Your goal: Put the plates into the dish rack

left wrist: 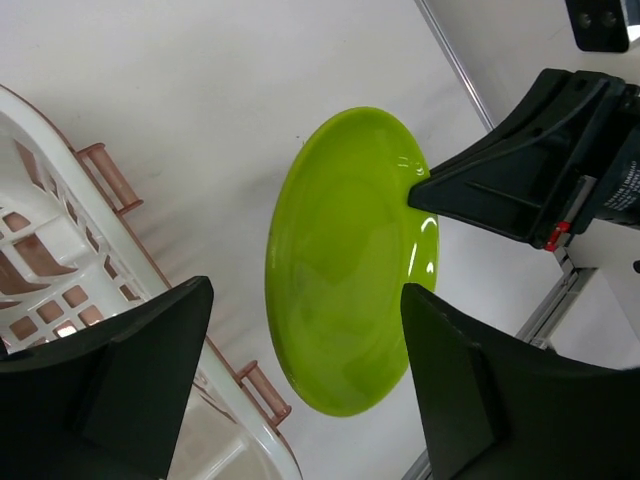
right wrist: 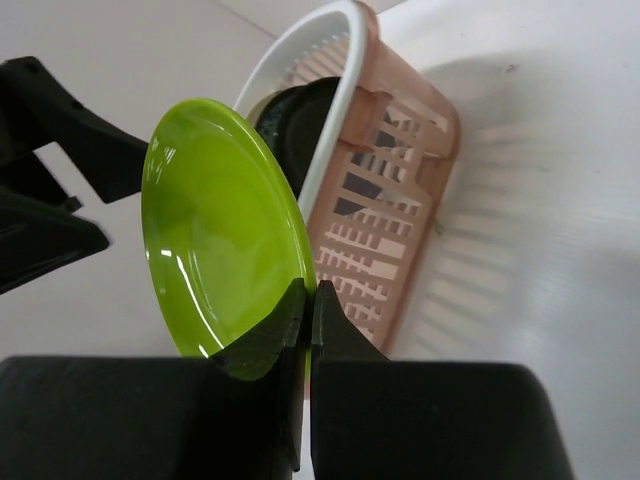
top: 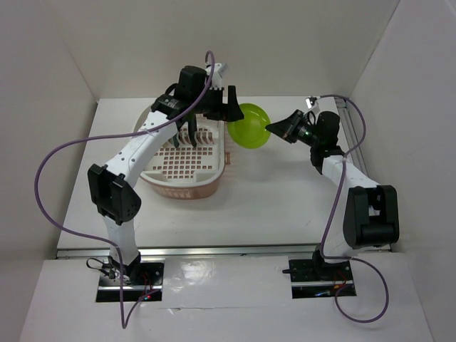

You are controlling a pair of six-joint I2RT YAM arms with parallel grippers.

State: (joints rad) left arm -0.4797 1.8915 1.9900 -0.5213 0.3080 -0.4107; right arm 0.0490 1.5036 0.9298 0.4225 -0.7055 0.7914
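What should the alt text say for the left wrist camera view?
A lime plate, tilted on edge over the white table, is pinched at its right rim by the right gripper. The left gripper is open, its black fingers framing the plate in the foreground. The rack fills the left edge.

No legible txt, small label [left wrist: 624,186] on right end effector [left wrist: 422,192], print too blurry to read

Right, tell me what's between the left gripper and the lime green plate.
Nothing. In the left wrist view the open left gripper faces the lime green plate across a bare gap; the right gripper pinches its rim.
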